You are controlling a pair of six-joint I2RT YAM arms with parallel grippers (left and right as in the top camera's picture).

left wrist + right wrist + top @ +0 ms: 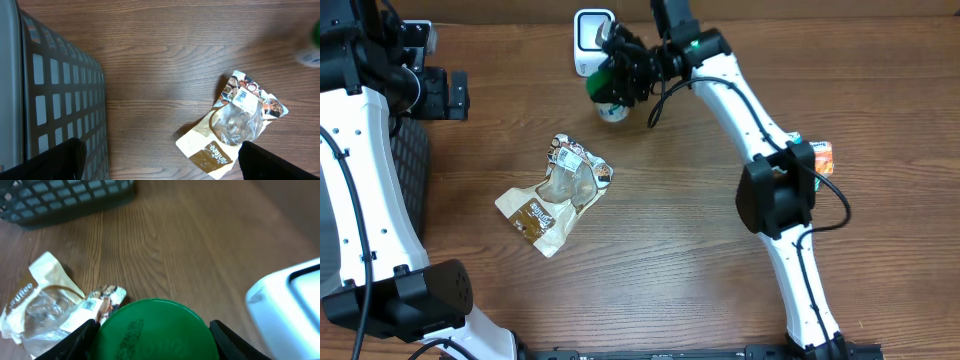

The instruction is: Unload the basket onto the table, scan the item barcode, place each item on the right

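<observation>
The item, a tub with a green lid [157, 322] and a white body [613, 110], hangs just above the table with my right gripper [154, 341] shut on its sides. It is right in front of the white barcode scanner [591, 38], whose corner shows at the right of the right wrist view [290, 305]. Faint dark print runs across the lid. I see no barcode on the tub. My left gripper [160, 165] stands wide open and holds nothing, at the far left of the table [445, 92].
A crumpled brown and cream snack pouch [557, 193] lies mid-table, below and to the right of my left gripper [235, 125]. A dark mesh basket [410, 160] sits at the left edge. A small orange packet [822, 158] lies by the right arm.
</observation>
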